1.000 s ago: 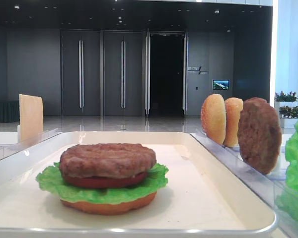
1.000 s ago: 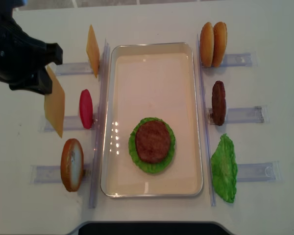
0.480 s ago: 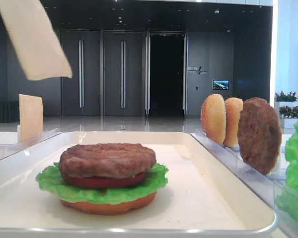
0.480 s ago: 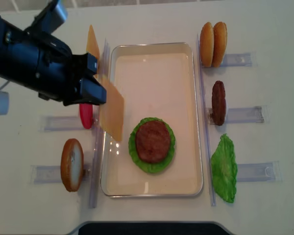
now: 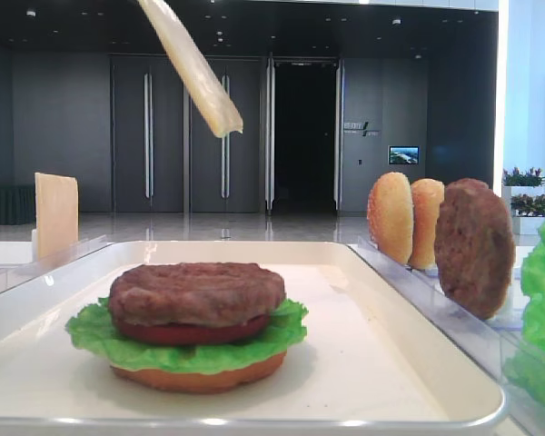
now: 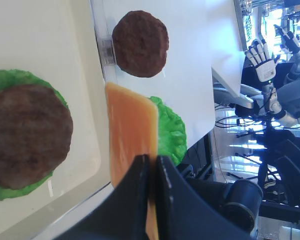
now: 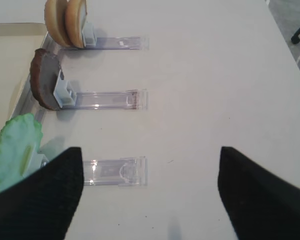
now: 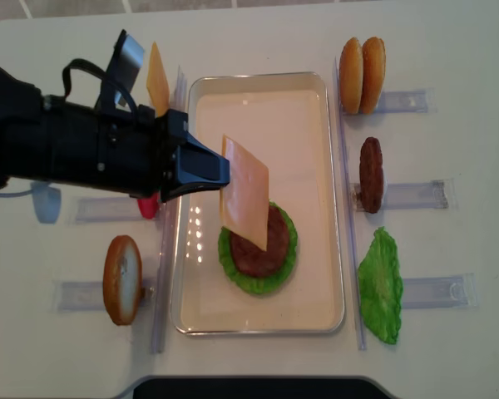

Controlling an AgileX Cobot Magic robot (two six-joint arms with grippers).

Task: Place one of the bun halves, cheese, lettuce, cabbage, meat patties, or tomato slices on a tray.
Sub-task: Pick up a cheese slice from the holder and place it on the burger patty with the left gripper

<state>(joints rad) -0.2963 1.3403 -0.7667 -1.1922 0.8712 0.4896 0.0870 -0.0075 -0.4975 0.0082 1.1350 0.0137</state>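
In the high exterior view, a cheese slice (image 5: 193, 65) hangs tilted in the upper left of centre, its lower corner well above the stack on the tray (image 5: 372, 363): a meat patty (image 5: 196, 292) over a tomato slice (image 5: 189, 331), lettuce (image 5: 91, 331) and a bottom bun half (image 5: 200, 376). A second cheese slice (image 5: 55, 214) stands at the left edge; two bun halves (image 5: 404, 220) and another patty (image 5: 473, 245) stand upright at the right.

The right wrist view shows the right gripper (image 7: 150, 195) with its dark fingers (image 7: 45, 200) spread wide at the bottom corners, holding nothing, above the bare white table (image 7: 215, 75). Clear racks (image 7: 112, 172) at the left carry a lettuce leaf (image 7: 15, 150), a patty (image 7: 44, 85) and bun halves (image 7: 66, 21).

In the left wrist view, the left gripper (image 6: 152, 175) pinches the bottom edge of the orange slice, its two black fingers (image 6: 135, 200) pressed against it at lower centre. The slice rises toward the frame's middle, beside the tray's stacked patty at the left.

From overhead, the left gripper (image 8: 224, 173) reaches in from the left and clamps the slice's upper left edge. The cheese hangs to the gripper's right, over the tray, and its lower corner overlaps the patty on the lettuce.
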